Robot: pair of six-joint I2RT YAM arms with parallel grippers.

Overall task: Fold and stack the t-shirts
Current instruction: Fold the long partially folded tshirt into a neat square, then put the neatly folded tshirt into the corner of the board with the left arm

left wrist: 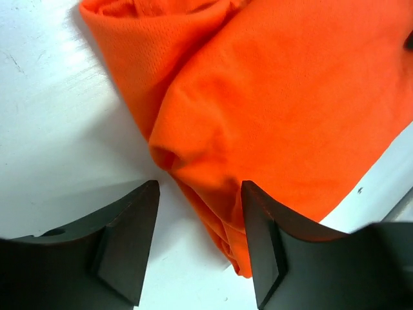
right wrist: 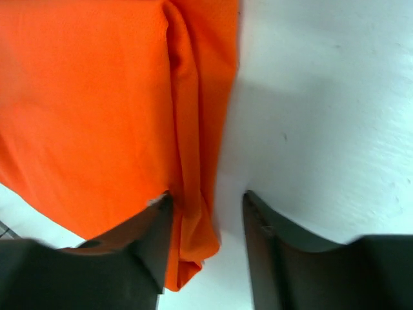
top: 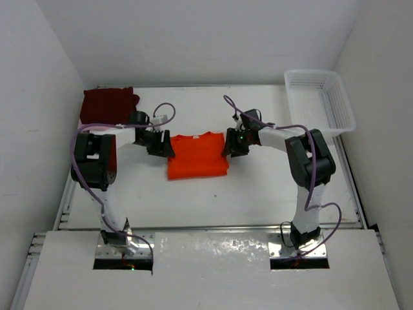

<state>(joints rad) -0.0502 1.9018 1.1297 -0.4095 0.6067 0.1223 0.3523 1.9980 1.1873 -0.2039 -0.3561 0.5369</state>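
Note:
A bright orange t-shirt [top: 197, 156] lies folded in a rough rectangle mid-table. My left gripper [top: 161, 143] is at its left edge and my right gripper [top: 231, 144] at its right edge. In the left wrist view the left gripper [left wrist: 197, 226] is open, and a folded corner of the orange t-shirt [left wrist: 271, 103] lies loose between the fingers, close to the right one. In the right wrist view the right gripper [right wrist: 208, 239] is open too, with the orange t-shirt's [right wrist: 84, 110] bunched edge beside its left finger. A dark maroon t-shirt [top: 108, 103] lies bunched at the back left.
A white plastic lattice basket [top: 319, 100] stands at the back right corner. White walls close in the table on three sides. Bare white tabletop [top: 206, 200] stretches between the orange t-shirt and the arm bases.

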